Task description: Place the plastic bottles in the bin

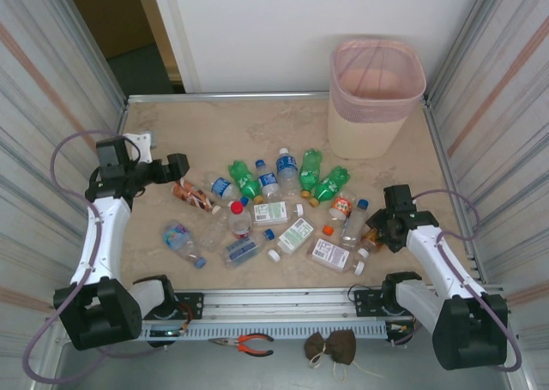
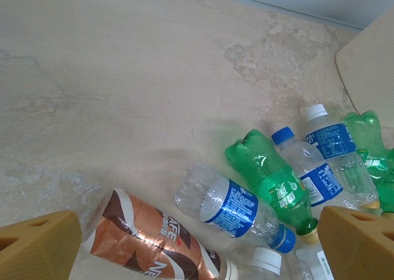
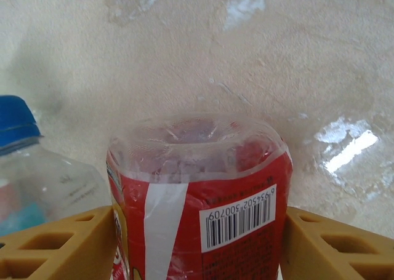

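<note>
pliers (image 1: 243,345): orange-handled, front ledge | brown bundle (image 1: 333,347): near pliers

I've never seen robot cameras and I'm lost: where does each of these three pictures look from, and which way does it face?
Top external: fixed high behind the robot, looking down on the table, bottles and bin; the left arm and right arm show.
Left wrist: on the left arm, looking low across the table; its tan fingers frame the bottom corners.
Right wrist: on the right arm, looking close at a red-labelled bottle between its fingers.
Shared: the brown coffee bottle and a green bottle show in top and left wrist views.
</note>
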{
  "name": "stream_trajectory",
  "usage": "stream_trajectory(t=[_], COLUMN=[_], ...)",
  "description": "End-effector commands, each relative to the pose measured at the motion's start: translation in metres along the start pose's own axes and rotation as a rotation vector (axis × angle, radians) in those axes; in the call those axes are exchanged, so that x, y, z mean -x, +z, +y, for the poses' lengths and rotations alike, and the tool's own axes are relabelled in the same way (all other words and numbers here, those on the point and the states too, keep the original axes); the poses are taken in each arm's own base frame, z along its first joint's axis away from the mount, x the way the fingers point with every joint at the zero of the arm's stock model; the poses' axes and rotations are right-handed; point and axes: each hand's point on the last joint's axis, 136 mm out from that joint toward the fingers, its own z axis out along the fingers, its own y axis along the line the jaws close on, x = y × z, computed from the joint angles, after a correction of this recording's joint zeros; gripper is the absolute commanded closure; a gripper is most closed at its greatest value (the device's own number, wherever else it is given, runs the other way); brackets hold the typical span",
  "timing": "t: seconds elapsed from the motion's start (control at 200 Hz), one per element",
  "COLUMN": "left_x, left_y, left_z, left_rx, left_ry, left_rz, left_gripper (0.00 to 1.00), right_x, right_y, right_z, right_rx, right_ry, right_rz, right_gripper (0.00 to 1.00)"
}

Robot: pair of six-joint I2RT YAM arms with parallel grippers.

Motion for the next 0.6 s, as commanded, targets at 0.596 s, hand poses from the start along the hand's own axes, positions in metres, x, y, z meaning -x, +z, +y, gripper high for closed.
stream_trajectory(t=[0.596], left_x=[0.002], left_y=[0.000], left_z=[-0.003], left_rx=[-0.024], left_ry=[-0.012], left_rz=[-0.014], left_gripper=[0.01], right_x=[0.003], right_y=[-0.003], right_z=[-0.021], right_rx=[-0.038], right_ry=[0.006], right_rz=[-0.029], right_gripper=[0.40])
